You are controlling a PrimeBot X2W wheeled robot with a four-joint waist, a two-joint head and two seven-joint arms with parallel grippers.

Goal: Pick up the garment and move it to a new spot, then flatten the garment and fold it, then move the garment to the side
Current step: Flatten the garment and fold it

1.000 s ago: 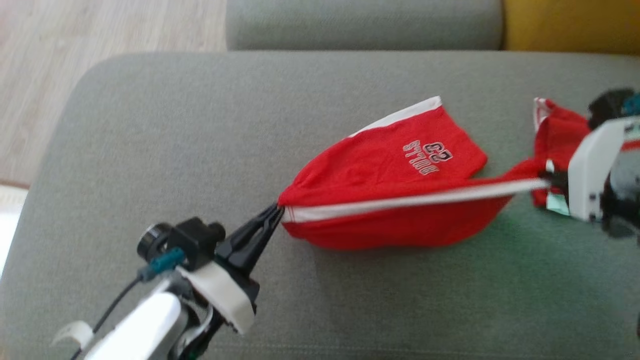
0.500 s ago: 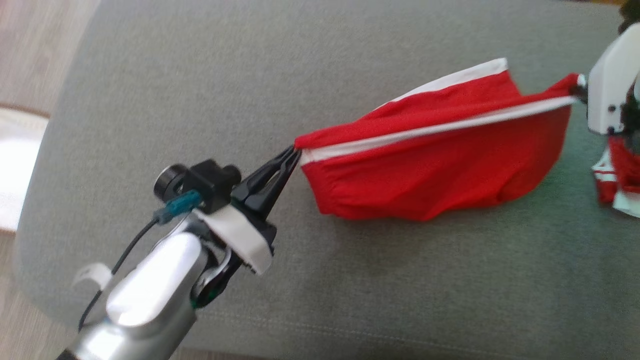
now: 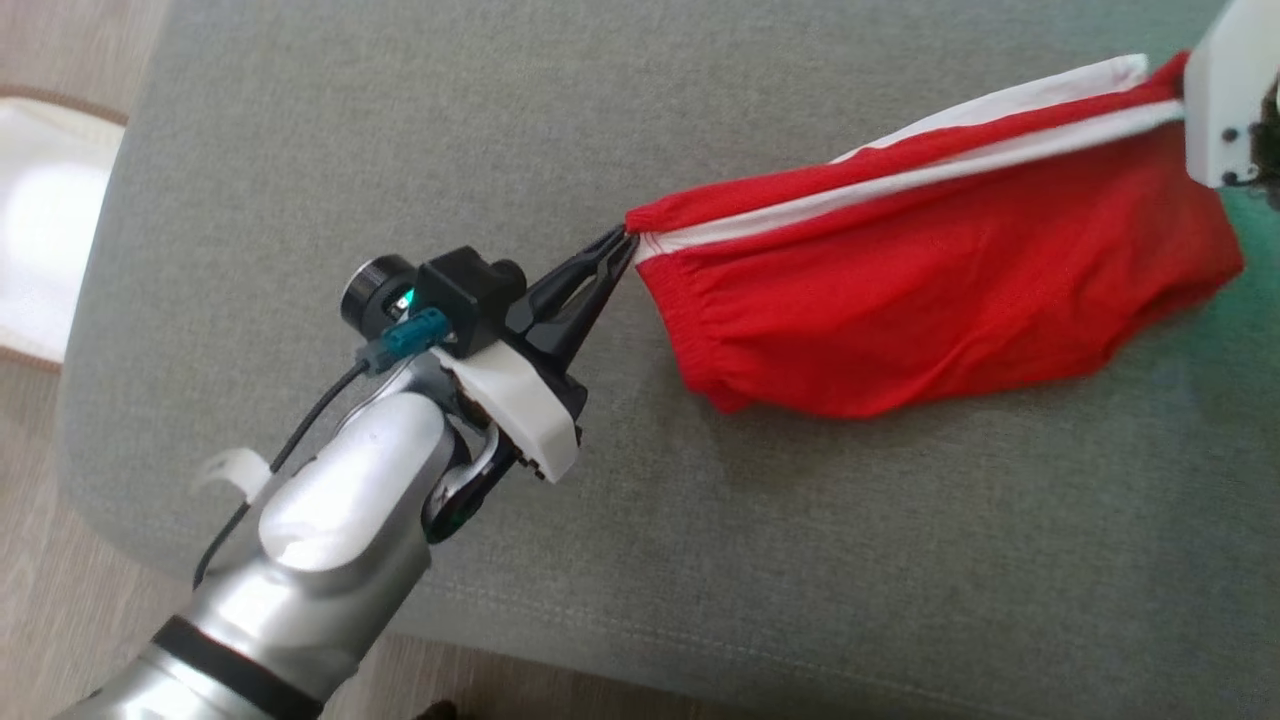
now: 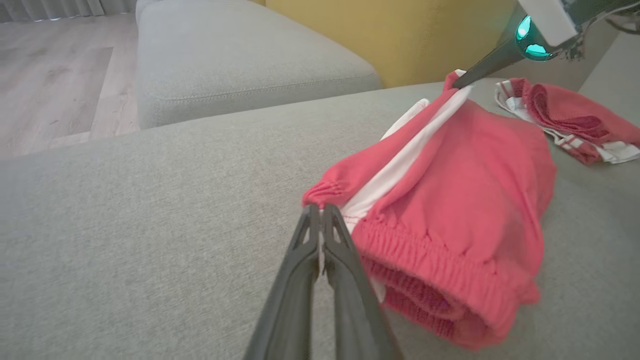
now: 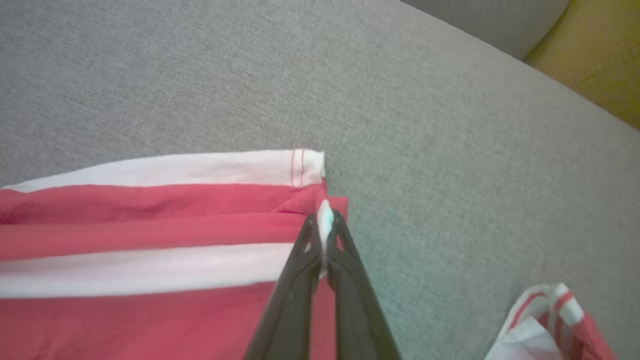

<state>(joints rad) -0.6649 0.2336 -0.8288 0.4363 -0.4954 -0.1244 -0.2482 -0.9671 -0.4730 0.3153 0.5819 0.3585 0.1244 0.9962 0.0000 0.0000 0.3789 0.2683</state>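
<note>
The garment (image 3: 930,300), red with white stripes and a gathered elastic hem, is stretched between the two grippers over a grey seat cushion (image 3: 400,120). The cushion's rounded corner falls away at the robot's left to a wooden floor (image 3: 40,520), where a pale mat (image 3: 40,200) lies. Its near edge runs under the left forearm. A wide stretch of bare fabric lies open to the left of the garment and in front of it. In the left wrist view a second cushion (image 4: 240,55) and a yellow backrest (image 4: 400,35) close off the far side. On the robot's right, another red and white cloth (image 4: 565,115) lies crumpled just past the garment.

The left gripper (image 3: 625,240) has its fingers pressed together on the garment's left corner, where the white stripe meets the hem. The right gripper (image 5: 325,215) is likewise clamped tight, pinching the opposite end beside the white band.

The top edge of the garment runs taut from one set of fingertips to the other. The rest hangs below that line, and its sagging belly rests on the cushion between the grippers.
</note>
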